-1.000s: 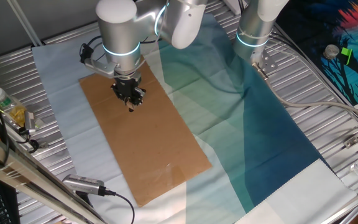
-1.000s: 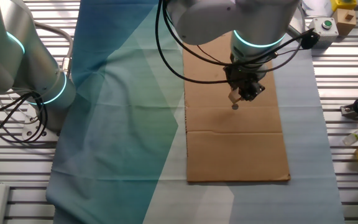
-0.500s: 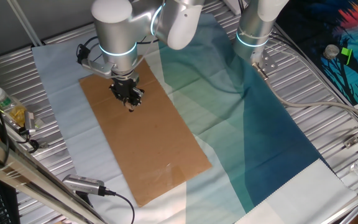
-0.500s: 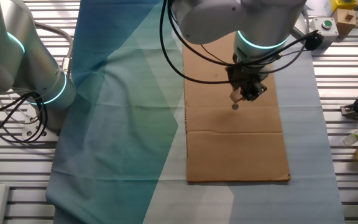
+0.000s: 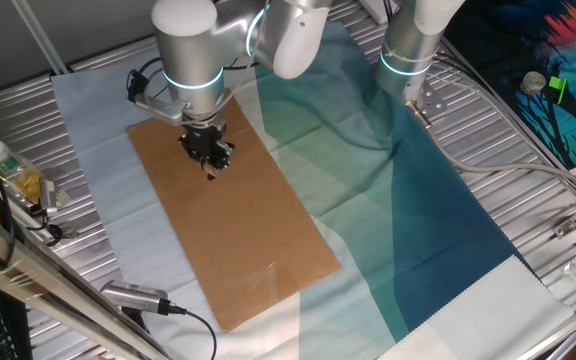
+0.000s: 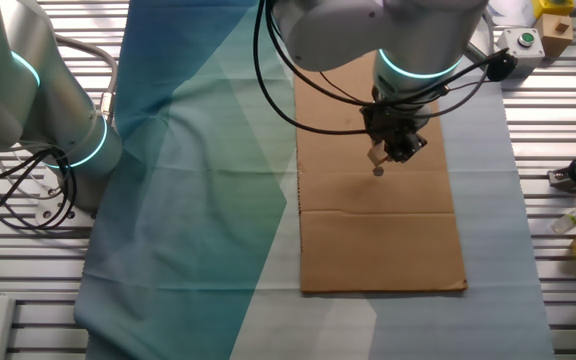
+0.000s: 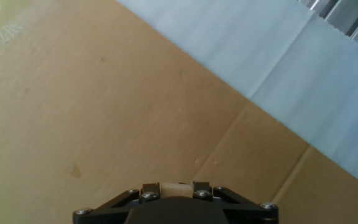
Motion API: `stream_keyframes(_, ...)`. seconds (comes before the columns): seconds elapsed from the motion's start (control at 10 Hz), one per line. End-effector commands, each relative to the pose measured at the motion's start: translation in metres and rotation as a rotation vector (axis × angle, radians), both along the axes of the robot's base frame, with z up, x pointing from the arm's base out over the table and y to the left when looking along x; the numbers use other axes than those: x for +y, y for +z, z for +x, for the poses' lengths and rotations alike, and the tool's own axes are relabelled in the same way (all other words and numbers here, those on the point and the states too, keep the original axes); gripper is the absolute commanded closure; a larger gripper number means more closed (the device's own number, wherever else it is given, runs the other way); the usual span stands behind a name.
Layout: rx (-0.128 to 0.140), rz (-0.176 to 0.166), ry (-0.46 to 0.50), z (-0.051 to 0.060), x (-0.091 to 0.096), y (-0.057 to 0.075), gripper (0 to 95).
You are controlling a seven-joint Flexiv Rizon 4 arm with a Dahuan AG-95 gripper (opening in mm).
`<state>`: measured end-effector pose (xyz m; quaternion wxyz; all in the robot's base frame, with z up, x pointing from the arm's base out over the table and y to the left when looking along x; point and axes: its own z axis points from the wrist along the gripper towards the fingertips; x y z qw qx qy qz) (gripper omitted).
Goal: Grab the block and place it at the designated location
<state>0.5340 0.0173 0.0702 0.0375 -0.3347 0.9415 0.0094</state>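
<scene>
The arm is keeping still, and the claw (image 6: 376, 157) is shut on the block (image 7: 174, 188), holding it just above the black dot (image 6: 377, 171) on the cardboard sheet (image 6: 378, 235), ready to drop it there.

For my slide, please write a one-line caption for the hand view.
Hand view: fingers shut on the block above the brown cardboard sheet.
</scene>
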Motion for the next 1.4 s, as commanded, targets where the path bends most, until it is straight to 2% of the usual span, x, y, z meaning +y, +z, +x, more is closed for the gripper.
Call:
stream_keyframes(0.1, -0.002, 0.002, 0.000, -0.0005, -0.0001, 0.0002, 95.0)
stream_keyframes(0.3, -0.008, 0.013, 0.002, -0.0005, -0.0001, 0.0002, 95.0)
stream_keyframes(0.7, -0.001, 0.004, -0.003, -0.0005, -0.0001, 0.0002, 95.0)
stream_keyframes(1.0, 0.022, -0.010, 0.003, -0.0005, -0.0001, 0.0002, 95.0)
stream_keyframes(1.4, 0.026, -0.014, 0.012, -0.0005, -0.0001, 0.0002, 95.0)
